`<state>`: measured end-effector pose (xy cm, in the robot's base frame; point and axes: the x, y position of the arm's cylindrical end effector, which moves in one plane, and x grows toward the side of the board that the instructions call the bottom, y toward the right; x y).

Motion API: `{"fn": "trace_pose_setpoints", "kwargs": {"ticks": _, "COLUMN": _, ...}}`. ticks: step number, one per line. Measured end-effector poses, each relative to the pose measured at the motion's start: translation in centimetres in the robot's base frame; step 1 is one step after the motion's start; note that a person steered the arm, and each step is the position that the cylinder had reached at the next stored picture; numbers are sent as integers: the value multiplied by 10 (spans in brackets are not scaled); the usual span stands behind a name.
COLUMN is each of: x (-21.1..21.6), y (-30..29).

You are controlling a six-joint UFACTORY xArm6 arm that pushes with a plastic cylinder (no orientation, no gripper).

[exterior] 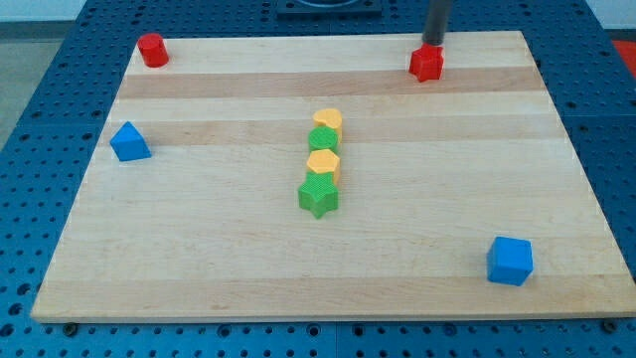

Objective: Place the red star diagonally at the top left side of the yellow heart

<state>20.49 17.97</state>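
The red star (426, 64) lies near the top edge of the board, right of centre. My tip (433, 44) is just above it in the view, touching or nearly touching its top side. The yellow heart (328, 121) sits at the board's middle, at the top of a close column of blocks. The red star is well to the upper right of the heart.
Below the heart, in a column, are a green round block (322, 139), a yellow hexagon (323, 163) and a green star (318, 196). A red round block (151, 50) is at the top left, a blue triangle (129, 142) at the left, and a blue cube (510, 261) at the bottom right.
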Motion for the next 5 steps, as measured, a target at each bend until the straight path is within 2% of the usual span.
{"fn": "trace_pose_setpoints", "kwargs": {"ticks": 1, "x": 20, "y": 30}}
{"fn": "trace_pose_setpoints", "kwargs": {"ticks": 2, "x": 48, "y": -2}}
{"fn": "trace_pose_setpoints", "kwargs": {"ticks": 3, "x": 82, "y": -63}}
{"fn": "trace_pose_setpoints", "kwargs": {"ticks": 4, "x": 98, "y": -123}}
{"fn": "trace_pose_setpoints", "kwargs": {"ticks": 5, "x": 100, "y": -147}}
